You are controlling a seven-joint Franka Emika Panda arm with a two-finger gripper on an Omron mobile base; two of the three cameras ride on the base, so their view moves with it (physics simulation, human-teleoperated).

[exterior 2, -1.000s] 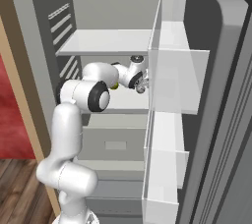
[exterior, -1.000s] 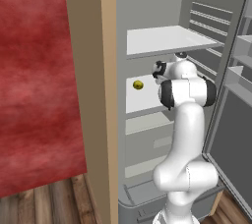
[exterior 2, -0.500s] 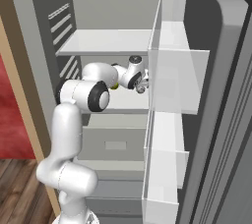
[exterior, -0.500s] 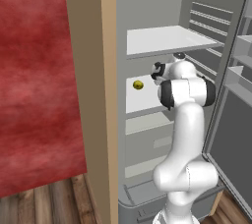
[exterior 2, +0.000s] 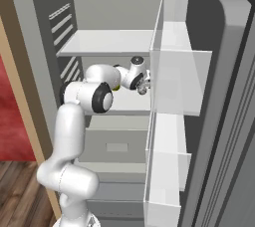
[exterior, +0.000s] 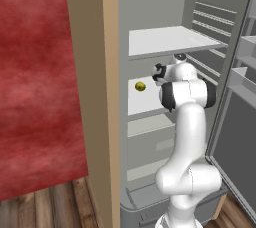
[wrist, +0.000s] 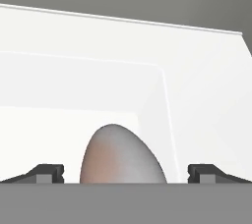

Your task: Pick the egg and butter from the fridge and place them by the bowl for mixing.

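Note:
The egg, a greyish-tan rounded shape, lies on the white middle shelf of the fridge, right in front of the hand. My gripper is open, with one fingertip well off to each side of the egg and neither touching it. From the left base view another item, a small golden ball, is on the shelf, just left of the gripper. In the right base view the gripper reaches in under the upper shelf. The butter and the bowl are out of view.
The upper shelf lies close above the hand. The open fridge door with its clear racks stands at the right, near the wrist. A tan wooden panel borders the fridge on the left. Grey drawers sit below.

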